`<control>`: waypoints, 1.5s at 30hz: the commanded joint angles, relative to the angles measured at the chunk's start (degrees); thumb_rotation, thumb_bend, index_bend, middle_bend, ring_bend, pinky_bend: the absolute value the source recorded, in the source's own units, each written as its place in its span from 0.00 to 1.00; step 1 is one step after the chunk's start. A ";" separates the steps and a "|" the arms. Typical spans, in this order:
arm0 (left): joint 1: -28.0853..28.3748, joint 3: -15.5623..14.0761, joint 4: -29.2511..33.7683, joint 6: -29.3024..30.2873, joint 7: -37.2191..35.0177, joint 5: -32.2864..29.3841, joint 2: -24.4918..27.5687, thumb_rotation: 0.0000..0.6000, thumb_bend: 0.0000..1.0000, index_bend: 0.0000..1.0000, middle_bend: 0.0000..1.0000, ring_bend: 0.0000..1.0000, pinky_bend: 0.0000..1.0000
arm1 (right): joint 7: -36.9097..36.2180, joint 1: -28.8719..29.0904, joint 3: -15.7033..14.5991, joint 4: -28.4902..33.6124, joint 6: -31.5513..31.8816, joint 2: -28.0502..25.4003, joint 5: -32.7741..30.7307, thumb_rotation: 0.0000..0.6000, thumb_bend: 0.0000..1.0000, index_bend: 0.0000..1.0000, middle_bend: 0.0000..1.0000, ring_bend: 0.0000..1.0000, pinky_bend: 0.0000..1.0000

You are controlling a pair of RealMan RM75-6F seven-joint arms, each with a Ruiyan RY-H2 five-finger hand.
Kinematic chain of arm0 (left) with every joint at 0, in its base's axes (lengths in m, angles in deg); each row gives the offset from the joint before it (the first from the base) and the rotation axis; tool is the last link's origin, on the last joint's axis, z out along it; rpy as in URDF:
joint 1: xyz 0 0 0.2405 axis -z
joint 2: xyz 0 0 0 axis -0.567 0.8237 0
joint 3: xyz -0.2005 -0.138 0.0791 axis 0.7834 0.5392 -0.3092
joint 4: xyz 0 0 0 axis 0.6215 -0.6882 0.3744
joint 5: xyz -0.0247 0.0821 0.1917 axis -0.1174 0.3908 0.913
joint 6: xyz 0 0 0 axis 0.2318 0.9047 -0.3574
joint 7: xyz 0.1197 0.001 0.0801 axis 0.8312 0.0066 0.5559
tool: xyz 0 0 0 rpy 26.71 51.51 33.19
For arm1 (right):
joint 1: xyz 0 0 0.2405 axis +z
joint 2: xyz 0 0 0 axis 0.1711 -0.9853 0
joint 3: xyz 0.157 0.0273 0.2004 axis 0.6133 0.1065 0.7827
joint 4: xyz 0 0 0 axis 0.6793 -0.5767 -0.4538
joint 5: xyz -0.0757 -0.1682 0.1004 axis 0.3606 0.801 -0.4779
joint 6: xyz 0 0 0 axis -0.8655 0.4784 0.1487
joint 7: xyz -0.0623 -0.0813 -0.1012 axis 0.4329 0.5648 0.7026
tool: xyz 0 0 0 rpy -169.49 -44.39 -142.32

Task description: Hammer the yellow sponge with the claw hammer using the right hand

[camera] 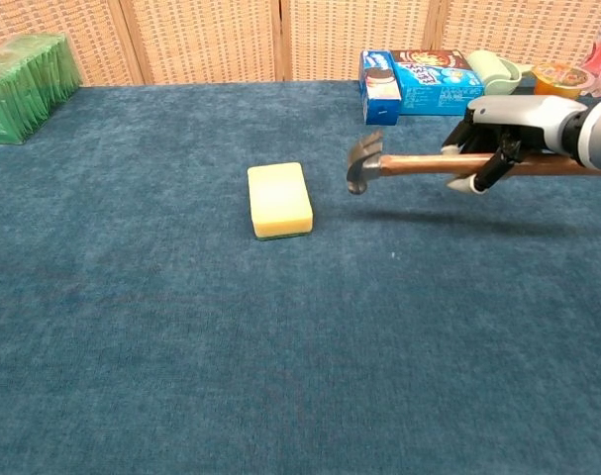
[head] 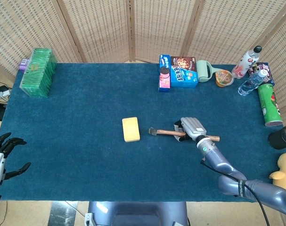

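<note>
Fingers [camera: 498,158] around one claw hammer [camera: 364,164]; one yellow sponge [camera: 279,200] apart.

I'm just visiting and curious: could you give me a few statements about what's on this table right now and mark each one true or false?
1. The right hand holds the claw hammer by its wooden handle. True.
2. The hammer head rests on the yellow sponge. False: it hangs to the right of the sponge, apart from it.
3. The left hand holds the sponge. False: it is at the table's near left edge, holding nothing.
4. A green can stands at the table's right side. True.
</note>
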 commanded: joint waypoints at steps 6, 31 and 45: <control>-0.10 0.08 0.66 0.19 0.76 -0.10 0.24 1.00 0.22 0.32 0.29 0.11 0.10 | 0.25 0.20 -0.95 -2.50 -0.88 1.72 1.87 1.00 0.51 0.43 0.56 0.59 0.50; -0.58 0.34 0.98 1.59 0.68 0.36 0.24 1.00 0.22 0.32 0.29 0.11 0.10 | -6.74 -5.38 1.09 1.91 8.00 -1.00 7.47 1.00 0.25 0.12 0.24 0.25 0.23; -1.44 0.62 -2.05 2.69 -0.37 -0.59 -2.03 1.00 0.22 0.32 0.29 0.11 0.10 | -3.30 -17.40 -0.83 4.17 30.62 -2.04 14.09 1.00 0.28 0.50 0.50 0.48 0.39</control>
